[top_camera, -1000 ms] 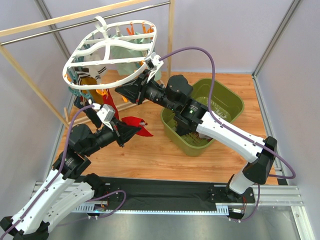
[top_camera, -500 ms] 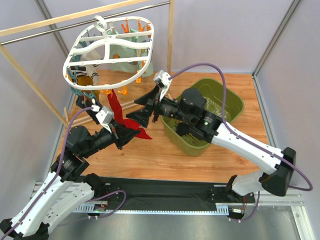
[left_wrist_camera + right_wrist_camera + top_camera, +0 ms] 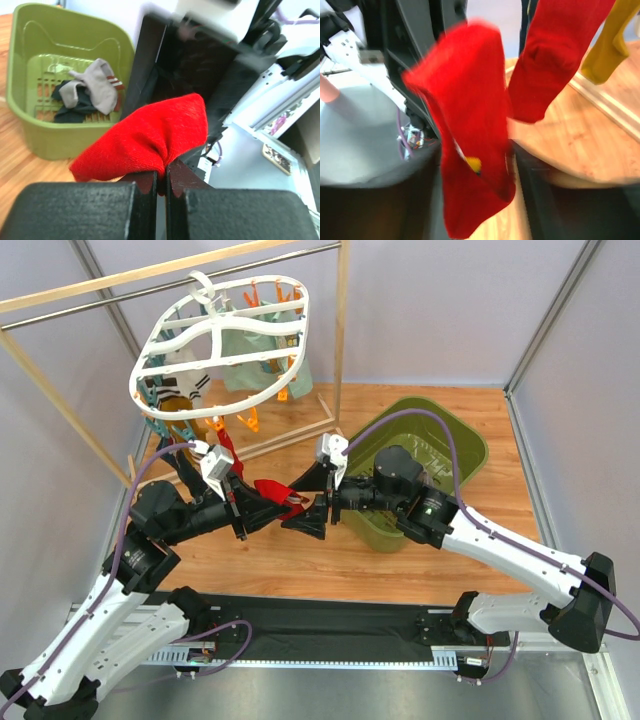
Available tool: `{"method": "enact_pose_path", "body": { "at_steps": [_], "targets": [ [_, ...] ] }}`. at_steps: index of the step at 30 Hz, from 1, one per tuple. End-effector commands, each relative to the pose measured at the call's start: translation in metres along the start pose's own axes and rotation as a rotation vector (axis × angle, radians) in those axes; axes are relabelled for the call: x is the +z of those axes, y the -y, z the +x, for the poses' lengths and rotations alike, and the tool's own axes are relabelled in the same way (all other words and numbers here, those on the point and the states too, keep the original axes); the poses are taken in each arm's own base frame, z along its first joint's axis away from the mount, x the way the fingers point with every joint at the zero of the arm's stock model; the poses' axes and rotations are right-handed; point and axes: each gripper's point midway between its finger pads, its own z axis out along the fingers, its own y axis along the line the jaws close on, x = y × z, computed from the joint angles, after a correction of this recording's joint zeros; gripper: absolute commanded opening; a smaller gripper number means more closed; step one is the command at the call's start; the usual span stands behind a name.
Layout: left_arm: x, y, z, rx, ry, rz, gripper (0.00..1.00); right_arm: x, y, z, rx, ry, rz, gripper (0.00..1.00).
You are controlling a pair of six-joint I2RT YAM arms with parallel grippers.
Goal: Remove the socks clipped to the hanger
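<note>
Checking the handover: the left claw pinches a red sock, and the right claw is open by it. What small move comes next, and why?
Probably close the right claw on the red sock. Its open jaws straddle the sock's hanging end, while the left claw pinches the other end, so a grip there looks ready to take the sock over.

The wooden tabletop [image 3: 300, 565] is carrying a green basket [image 3: 465, 445]. The basket is sitting flat on the far right part of the wood, and bare boards are showing to its right and in front of it. To the left of the basket, a wood and metal frame [image 3: 341, 330] is standing on the tabletop. Its thin bottom bar is lying along the wood, and one tall post is rising just beside the basket's far left corner. In front of the basket, a long black strip [image 3: 330, 625] is running along the near edge, well apart from the basket.
</note>
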Motion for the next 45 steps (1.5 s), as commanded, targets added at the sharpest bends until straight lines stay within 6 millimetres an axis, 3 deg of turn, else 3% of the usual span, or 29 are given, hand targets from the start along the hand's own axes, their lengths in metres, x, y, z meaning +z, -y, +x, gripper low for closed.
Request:
{"method": "enact_pose_path", "body": {
  "at_steps": [1, 2, 3, 4, 6, 7, 10, 12, 14, 15, 19, 20, 21, 23, 24, 27, 31, 34, 35, 36, 38, 39, 41, 42, 44, 45],
  "targets": [
    [0.0, 0.022, -0.024, 0.013, 0.051, 0.085, 0.0, -0.008, -0.001, 0.004, -0.029, 0.003, 0.009, 0.48],
    [0.001, 0.022, -0.024, 0.012, 0.051, 0.085, 0.0, -0.01, 0.002, 0.003, -0.029, 0.016, 0.036, 0.21],
    [0.003, 0.02, -0.024, 0.008, 0.046, 0.081, 0.0, -0.012, 0.009, 0.003, -0.035, 0.024, 0.082, 0.07],
    [0.004, 0.017, -0.023, 0.002, 0.045, 0.068, 0.02, -0.017, 0.013, 0.007, -0.034, 0.029, 0.116, 0.0],
    [0.004, 0.013, -0.023, 0.004, 0.044, 0.049, 0.24, -0.025, 0.033, 0.011, -0.016, 0.021, 0.241, 0.0],
    [0.004, 0.01, -0.023, 0.003, 0.043, 0.025, 0.41, -0.032, 0.041, 0.02, 0.012, -0.022, 0.292, 0.0],
    [0.001, 0.001, -0.024, 0.009, 0.038, -0.04, 0.59, -0.061, 0.074, 0.029, 0.101, -0.078, 0.489, 0.0],
    [-0.001, -0.004, -0.024, 0.024, 0.029, -0.07, 0.62, -0.09, 0.103, 0.034, 0.16, -0.091, 0.649, 0.01],
    [-0.004, -0.009, -0.024, 0.033, 0.021, -0.106, 0.64, -0.115, 0.114, 0.048, 0.232, -0.12, 0.742, 0.0],
    [-0.006, -0.011, -0.023, 0.033, 0.017, -0.127, 0.64, -0.139, 0.131, 0.058, 0.268, -0.141, 0.856, 0.0],
    [-0.013, -0.025, -0.022, 0.067, 0.016, -0.21, 0.65, -0.195, 0.166, 0.082, 0.331, -0.197, 1.14, 0.0],
    [-0.017, -0.026, -0.023, 0.076, 0.027, -0.233, 0.65, -0.202, 0.174, 0.091, 0.343, -0.224, 1.184, 0.01],
    [-0.022, -0.039, -0.023, 0.074, 0.037, -0.305, 0.64, -0.212, 0.18, 0.097, 0.362, -0.245, 1.226, 0.09],
    [-0.033, -0.045, -0.026, 0.101, 0.07, -0.364, 0.65, -0.222, 0.193, 0.112, 0.378, -0.295, 1.307, 0.22],
    [-0.044, -0.056, -0.028, 0.103, 0.097, -0.448, 0.65, -0.227, 0.195, 0.119, 0.387, -0.327, 1.342, 0.35],
    [-0.069, -0.082, -0.029, 0.104, 0.127, -0.637, 0.65, -0.232, 0.201, 0.127, 0.402, -0.393, 1.405, 0.5],
    [-0.095, -0.099, -0.028, 0.126, 0.155, -0.79, 0.65, -0.216, 0.198, 0.103, 0.35, -0.346, 1.404, 0.61],
    [-0.106, -0.11, -0.023, 0.119, 0.164, -0.862, 0.65, -0.165, 0.182, 0.068, 0.253, -0.245, 1.231, 0.65],
    [-0.108, -0.113, -0.02, 0.114, 0.163, -0.879, 0.65, -0.134, 0.163, 0.06, 0.222, -0.222, 1.11, 0.67],
    [-0.112, -0.118, -0.018, 0.106, 0.166, -0.912, 0.65, -0.113, 0.157, 0.038, 0.167, -0.139, 1.037, 0.69],
    [-0.119, -0.123, -0.017, 0.101, 0.172, -0.958, 0.65, -0.071, 0.128, 0.026, 0.132, -0.078, 0.869, 0.72],
    [-0.123, -0.122, -0.019, 0.092, 0.185, -0.974, 0.65, -0.054, 0.12, 0.004, 0.115, 0.022, 0.803, 0.74],
    [-0.132, -0.123, -0.019, 0.086, 0.197, -1.006, 0.65, -0.023, 0.098, -0.001, 0.075, 0.074, 0.688, 0.76],
    [-0.139, -0.125, -0.022, 0.085, 0.218, -1.036, 0.66, -0.013, 0.092, -0.022, 0.045, 0.165, 0.656, 0.78],
    [-0.151, -0.123, -0.025, 0.078, 0.263, -1.066, 0.67, 0.009, 0.085, -0.019, 0.002, 0.184, 0.627, 0.79],
    [-0.161, -0.122, -0.028, 0.076, 0.301, -1.089, 0.67, 0.017, 0.084, -0.028, -0.006, 0.234, 0.615, 0.81]
  ]
}}
